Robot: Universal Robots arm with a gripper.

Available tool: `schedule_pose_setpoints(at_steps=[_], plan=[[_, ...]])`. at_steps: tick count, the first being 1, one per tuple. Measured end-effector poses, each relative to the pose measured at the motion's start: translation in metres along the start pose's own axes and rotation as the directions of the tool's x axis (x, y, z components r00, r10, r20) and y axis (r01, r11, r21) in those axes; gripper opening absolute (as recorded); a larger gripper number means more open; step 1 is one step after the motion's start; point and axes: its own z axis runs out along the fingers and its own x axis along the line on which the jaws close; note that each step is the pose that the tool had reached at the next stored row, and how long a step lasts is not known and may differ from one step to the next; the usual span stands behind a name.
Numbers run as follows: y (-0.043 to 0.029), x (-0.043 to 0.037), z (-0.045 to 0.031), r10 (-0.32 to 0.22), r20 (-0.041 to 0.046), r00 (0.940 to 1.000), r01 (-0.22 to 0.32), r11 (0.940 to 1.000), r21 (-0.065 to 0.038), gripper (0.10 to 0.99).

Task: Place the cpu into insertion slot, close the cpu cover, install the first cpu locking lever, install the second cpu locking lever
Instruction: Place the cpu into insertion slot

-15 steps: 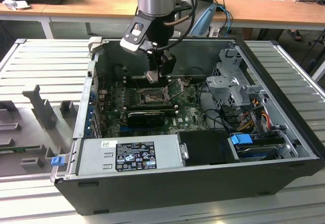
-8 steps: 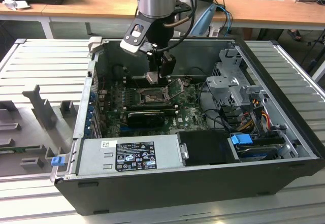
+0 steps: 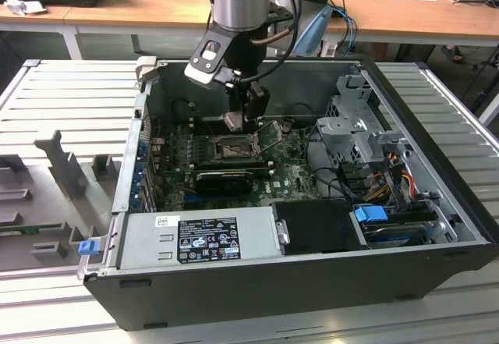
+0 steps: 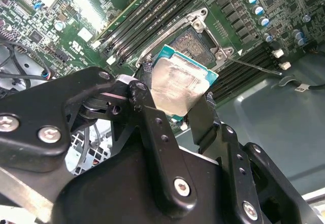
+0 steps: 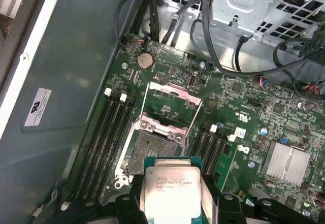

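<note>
Noted small silver-faced square cpu [image 5: 170,193] clamped in black two-fingered gripper [image 4: 175,97], poised above black-rimmed square insertion slot [image 5: 150,150]. Judged slot damage likely if lowered tilted or misaligned.

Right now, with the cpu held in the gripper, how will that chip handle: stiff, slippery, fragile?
The cpu is probably stiff and light: a thin flat plate sitting unbent in the gripper. Its smooth metal face looks slippery, so an edge grip may slide.
</note>
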Motion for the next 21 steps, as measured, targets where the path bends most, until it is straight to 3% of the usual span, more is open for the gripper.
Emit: schedule_pose_setpoints(at_steps=[7,11,12,13,14,21], plan=[[-0.0001,0.0000,0.0010,0.009,0.0005,1.0000,-0.009,1.0000,0.000,0.529],[-0.0001,0.0000,0.0016,0.040,0.0034,0.9992,-0.040,0.9992,-0.001,0.529],[-0.0002,0.0000,0.0024,0.085,0.0091,0.9963,-0.085,0.9964,-0.001,0.529],[-0.0003,-0.0001,0.0035,0.143,0.0138,0.9896,-0.143,0.9897,-0.003,0.529],[-0.0003,-0.0001,0.0037,0.160,0.0151,0.9870,-0.160,0.9872,-0.003,0.529],[-0.0004,-0.0001,0.0046,0.194,0.0176,0.9808,-0.194,0.9810,-0.004,0.529]])
